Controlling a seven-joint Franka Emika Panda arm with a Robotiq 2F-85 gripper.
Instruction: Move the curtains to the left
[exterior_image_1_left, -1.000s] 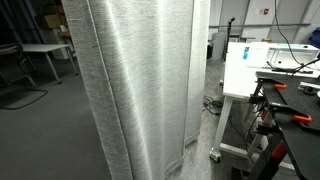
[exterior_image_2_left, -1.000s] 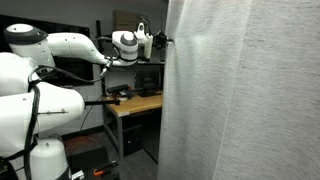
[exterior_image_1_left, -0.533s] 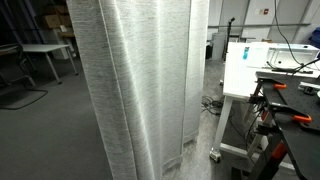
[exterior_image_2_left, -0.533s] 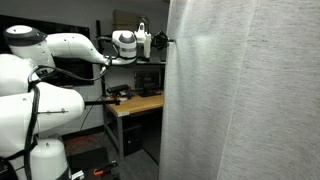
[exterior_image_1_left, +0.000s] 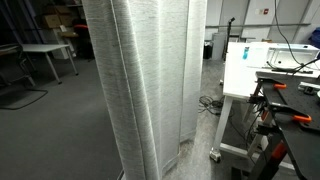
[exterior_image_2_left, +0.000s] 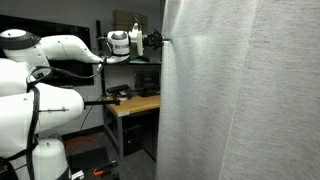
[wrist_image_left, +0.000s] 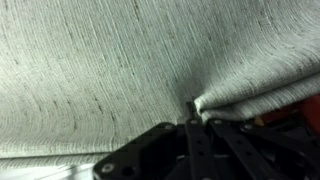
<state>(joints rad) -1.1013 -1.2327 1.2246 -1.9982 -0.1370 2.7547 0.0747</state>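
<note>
The curtains (exterior_image_1_left: 150, 80) are tall whitish-grey sheer fabric in vertical folds and fill the middle of one exterior view and the right half of the other. My white arm reaches from the left in an exterior view, and my gripper (exterior_image_2_left: 160, 41) sits at the curtain's left edge, high up. In the wrist view the gripper (wrist_image_left: 192, 108) is shut, pinching a fold of the curtains (wrist_image_left: 120, 60), which bunch into a crease at the fingertips. The fabric fills nearly the whole wrist view.
A white boxy cart (exterior_image_1_left: 245, 75) with cables stands beside the curtains. A table with red-handled clamps (exterior_image_1_left: 290, 110) is near it. A wooden workbench (exterior_image_2_left: 135, 103) stands under my arm. Desks and chairs (exterior_image_1_left: 30, 60) lie beyond the curtains.
The curtain's edge has shifted: rightward in the view with the cart, leftward in the view with my arm. My gripper has drawn back with the fabric held.
</note>
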